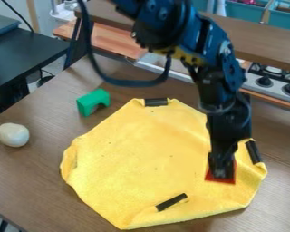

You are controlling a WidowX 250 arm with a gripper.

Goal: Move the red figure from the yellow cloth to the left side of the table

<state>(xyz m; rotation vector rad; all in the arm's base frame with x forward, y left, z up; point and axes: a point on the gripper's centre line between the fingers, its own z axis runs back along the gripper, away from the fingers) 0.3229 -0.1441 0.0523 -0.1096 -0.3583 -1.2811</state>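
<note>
My gripper (220, 170) hangs low over the right part of the yellow cloth (141, 158), pointing down. Directly beneath and behind its tip is the red figure (211, 176), which lies on the cloth near the right edge. The gripper covers most of it, so only red edges show at the sides and bottom. Whether the two touch is unclear. The cloth is spread over the brown table (26, 176).
A green arch-shaped block (94, 102) sits beyond the cloth's upper left edge. Farther left is a whitish rounded object (13, 134). Black strips (171, 202) lie on the cloth. A toy stove (271, 81) stands behind the table at the right.
</note>
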